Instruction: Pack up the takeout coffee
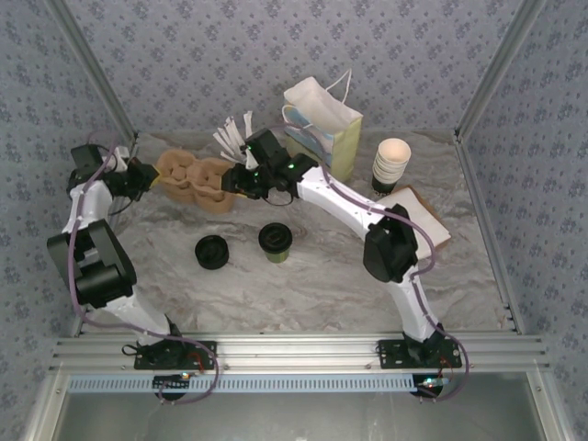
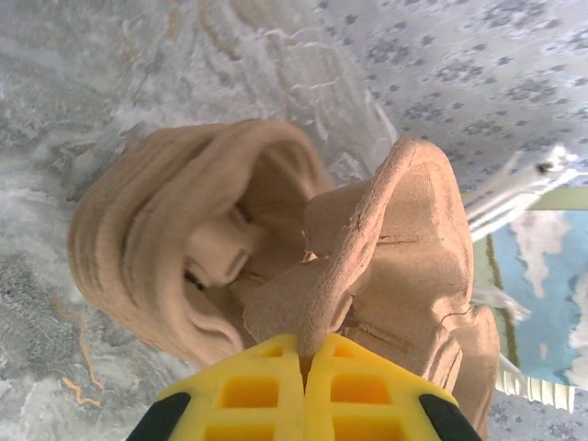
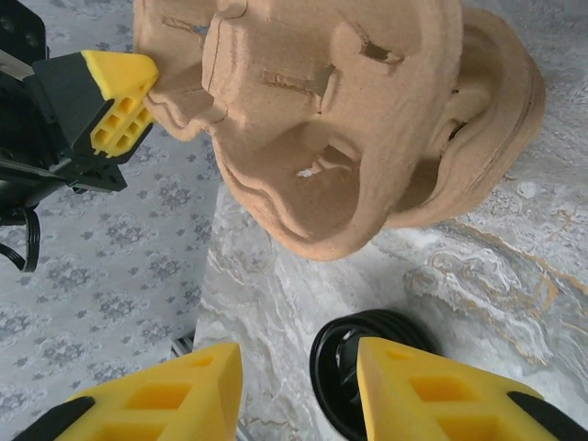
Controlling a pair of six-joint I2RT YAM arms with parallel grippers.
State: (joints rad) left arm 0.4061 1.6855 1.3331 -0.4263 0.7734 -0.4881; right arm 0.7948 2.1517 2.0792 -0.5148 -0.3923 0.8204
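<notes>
1. Upright on the counter (image 1: pixel 331 276), lid on: the takeout coffee (image 1: pixel 275 241), just nearward of the right end of the pulp cup carrier (image 1: pixel 195 184) and apart from it. Long axis vertical, so no lying side to reckon with.
2. Clamped tight on the carrier's left rim: the left claw (image 1: pixel 154 180), with a fold of pulp pinched between the pads (image 2: pixel 257 386) in the left wrist view. Lifting the top carrier off the stack, and on the opposite end of the carrier from the coffee.
3. At the carrier's right end: the right claw (image 3: pixel 296 360), jaws apart with nothing between them, aimed along the carrier toward the left claw. Clearly the nearer of the two to the coffee.
4. Relation that counts: from the right claw, the coffee lies down and nearward, slightly rightward of the carrier's right end. Probably calls for backing off the carrier, swinging nearward and closing around the cup body from above or from the side.
5. Nearward of the carrier's middle, beside the coffee: a flat black lid (image 1: pixel 212 251). As for the round black shape low between the fingers (image 3: pixel 423 386) in the right wrist view, possibly this lid, possibly the coffee's own; too cropped to say.
6. Open wells showing in the carrier, judged the likely seat for the cup. Beyond the carrier's right end, further back: the gift bag (image 1: pixel 326 133).
</notes>
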